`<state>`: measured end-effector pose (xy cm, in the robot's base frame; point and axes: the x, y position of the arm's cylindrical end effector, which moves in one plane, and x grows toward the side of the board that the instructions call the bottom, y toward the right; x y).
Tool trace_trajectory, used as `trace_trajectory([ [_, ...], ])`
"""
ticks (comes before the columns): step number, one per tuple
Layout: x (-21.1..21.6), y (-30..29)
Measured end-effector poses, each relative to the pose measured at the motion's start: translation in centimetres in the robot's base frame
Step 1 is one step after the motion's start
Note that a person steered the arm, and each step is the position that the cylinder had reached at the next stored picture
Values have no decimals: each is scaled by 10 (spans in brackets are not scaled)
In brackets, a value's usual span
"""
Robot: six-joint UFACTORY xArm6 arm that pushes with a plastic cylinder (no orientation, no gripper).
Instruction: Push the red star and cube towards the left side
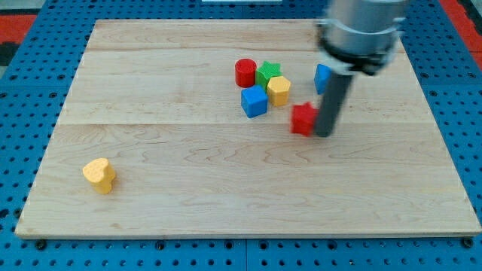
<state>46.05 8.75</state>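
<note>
A red star [303,119] lies right of the board's middle. My tip [324,135] stands just to its right, touching or nearly touching it. A blue cube [254,101] sits left of and a little above the star. A red cylinder [245,72], a green star [268,73] and a yellow block [279,90] cluster above the cube. Another blue block [322,77] is partly hidden behind the rod.
A yellow heart-shaped block [99,175] lies alone near the board's lower left. The wooden board [188,188] rests on a blue pegboard surface. The arm's grey body [360,30] hangs over the upper right.
</note>
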Motion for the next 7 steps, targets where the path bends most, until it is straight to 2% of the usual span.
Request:
trace_trajectory([
  [1, -37, 2],
  [2, -51, -8],
  [3, -51, -85],
  [4, -78, -125],
  [6, -67, -234],
  [7, -54, -254],
])
